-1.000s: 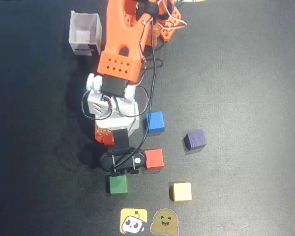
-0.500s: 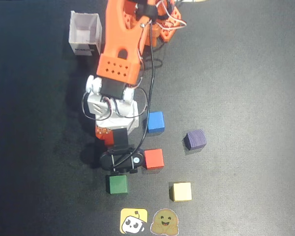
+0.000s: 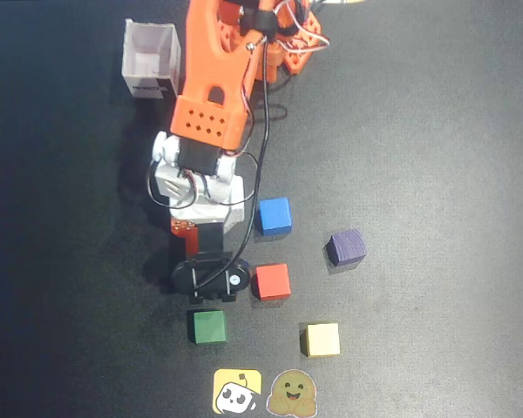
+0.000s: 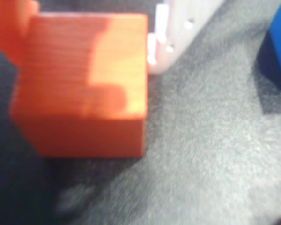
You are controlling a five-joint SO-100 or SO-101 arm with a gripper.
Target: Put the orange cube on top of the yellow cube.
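The orange cube (image 4: 84, 84) fills the upper left of the wrist view, close between my orange finger (image 4: 9, 23) on its left and my white finger (image 4: 173, 28) on its right. My gripper (image 4: 82, 47) is shut on it, low over the black mat. In the overhead view the orange cube (image 3: 184, 228) is hidden under my gripper (image 3: 192, 233). The yellow cube (image 3: 322, 340) sits alone on the mat, well to the lower right of the gripper.
A red-orange cube (image 3: 272, 280), a blue cube (image 3: 274, 215), a purple cube (image 3: 345, 247) and a green cube (image 3: 208, 326) lie around the gripper. Two stickers (image 3: 237, 390) lie at the bottom edge. A white box (image 3: 151, 59) stands at the upper left.
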